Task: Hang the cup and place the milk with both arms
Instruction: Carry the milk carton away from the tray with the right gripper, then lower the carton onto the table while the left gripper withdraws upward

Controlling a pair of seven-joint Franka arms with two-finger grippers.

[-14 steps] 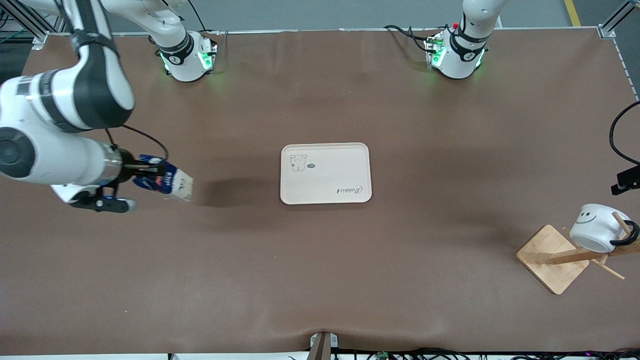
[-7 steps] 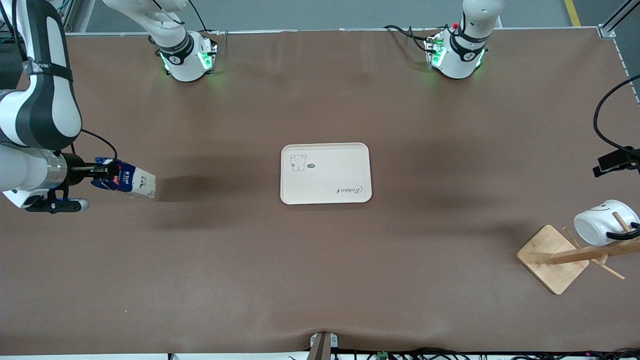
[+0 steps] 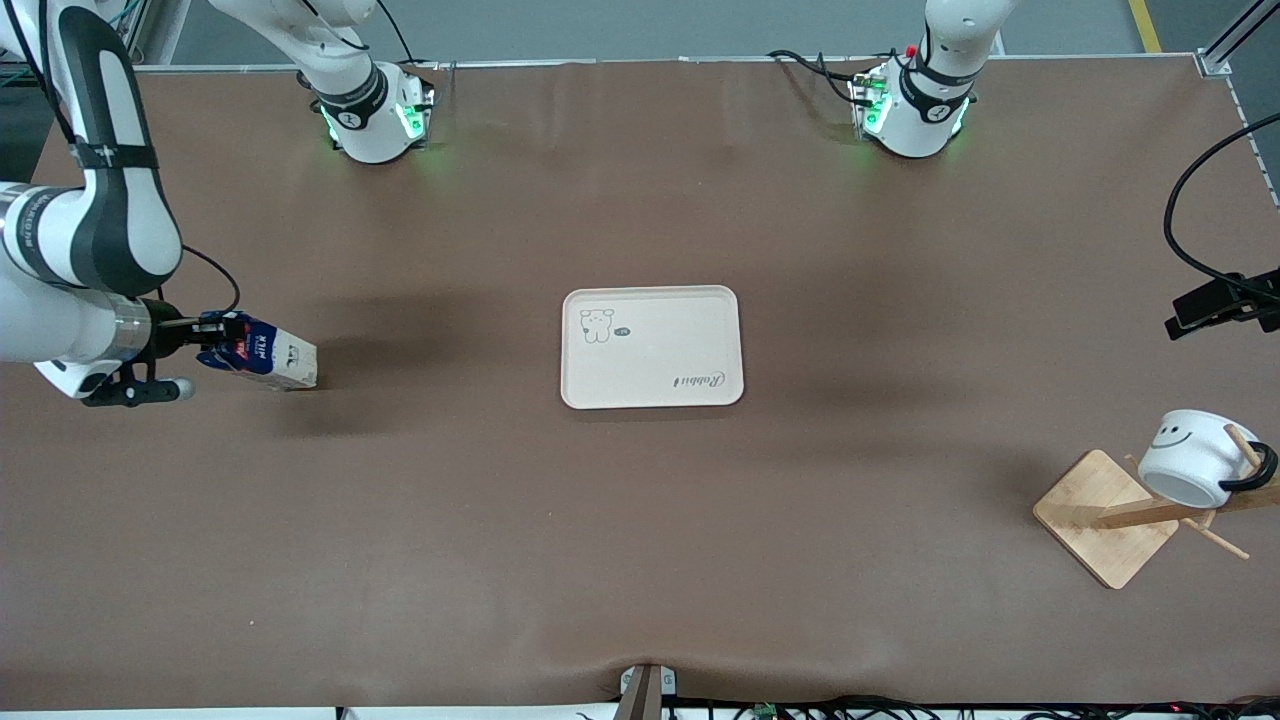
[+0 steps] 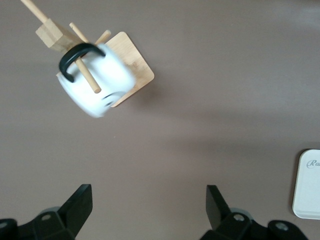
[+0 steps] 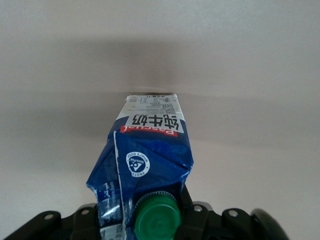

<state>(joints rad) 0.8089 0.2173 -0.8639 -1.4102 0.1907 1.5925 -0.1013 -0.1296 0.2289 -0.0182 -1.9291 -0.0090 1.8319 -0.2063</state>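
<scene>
Half done: cup (image 3: 1190,467) hangs on rack (image 3: 1110,517); left gripper (image 4: 145,210) released. Right gripper (image 3: 205,338) grasps milk (image 3: 262,352), tray (image 3: 652,346) at 3 o'clock, unfilled.

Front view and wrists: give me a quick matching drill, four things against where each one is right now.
Things:
1. cup
2. milk
3. tray
4. left gripper

Places or states:
A. flat on the middle of the table, nothing on it
B. open, up over the table near the wooden rack
C. hung by its black handle on a rack peg
D. tilted, held at its top in the right gripper, toward the right arm's end of the table

Pairs: 1-C, 2-D, 3-A, 4-B
</scene>
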